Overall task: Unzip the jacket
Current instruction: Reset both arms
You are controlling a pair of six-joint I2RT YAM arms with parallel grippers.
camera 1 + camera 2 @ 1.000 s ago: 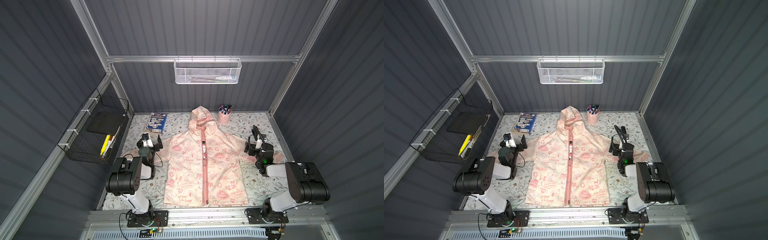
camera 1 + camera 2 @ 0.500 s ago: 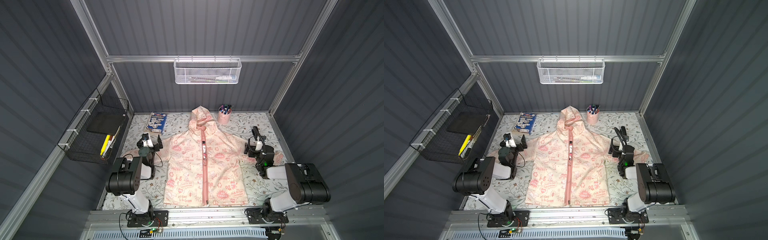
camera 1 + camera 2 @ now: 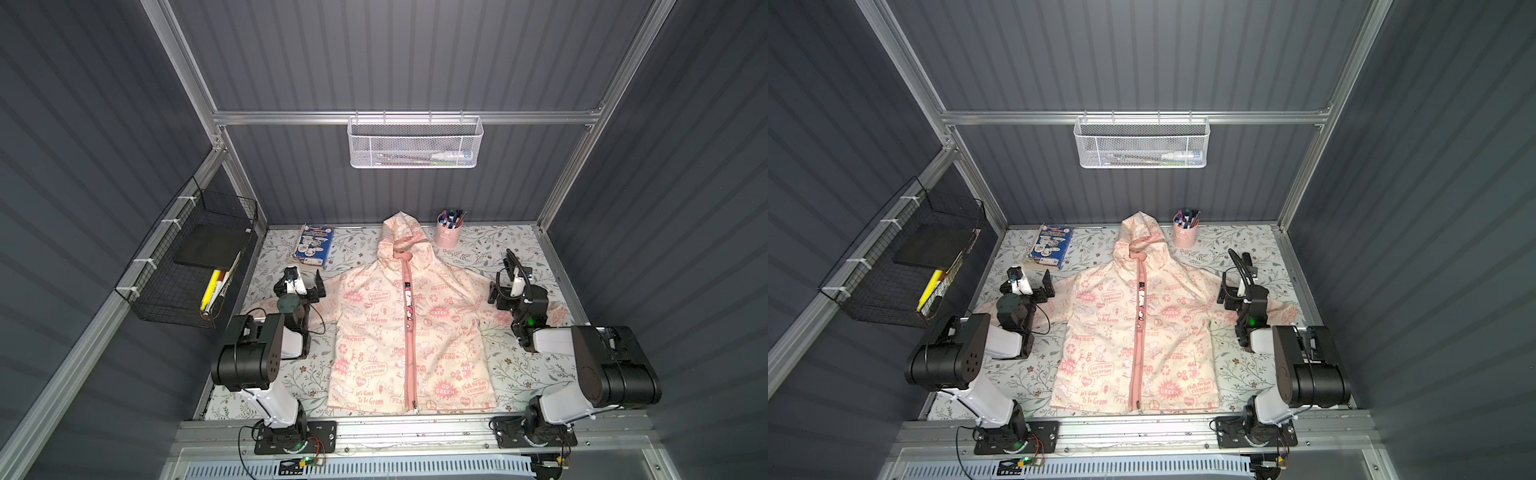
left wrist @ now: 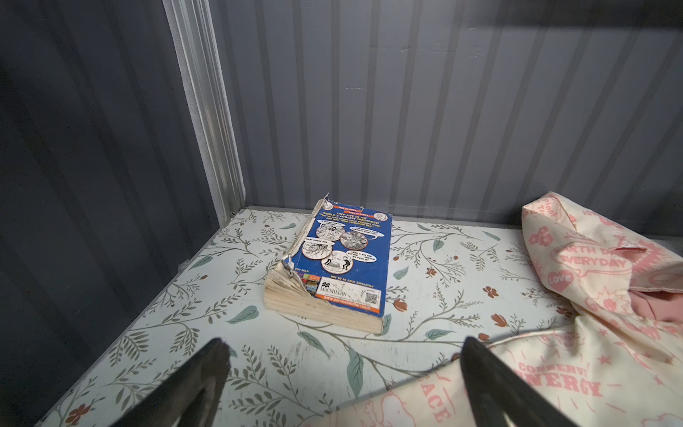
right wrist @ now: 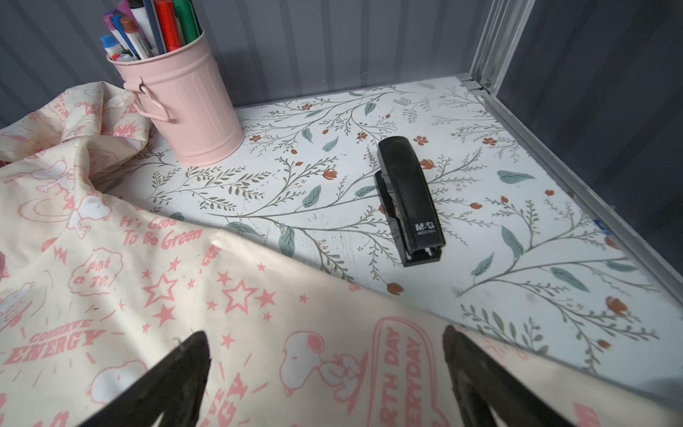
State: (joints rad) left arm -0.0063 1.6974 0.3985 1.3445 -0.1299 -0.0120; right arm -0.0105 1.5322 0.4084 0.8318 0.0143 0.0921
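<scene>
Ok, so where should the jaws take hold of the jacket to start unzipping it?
At the top of the pink zipper, just under the hood, coming down from above. The jacket lies flat, front up, with the zipper closed from neck to hem, so only a top-down pinch fits. The pull tab itself is too small to make out.

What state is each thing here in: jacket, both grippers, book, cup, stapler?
jacket: zipped shut, spread flat, front up
left gripper: open, holding nothing
right gripper: open, holding nothing
book: closed, lying flat, back cover up
cup: upright, holding pens
stapler: closed
</scene>
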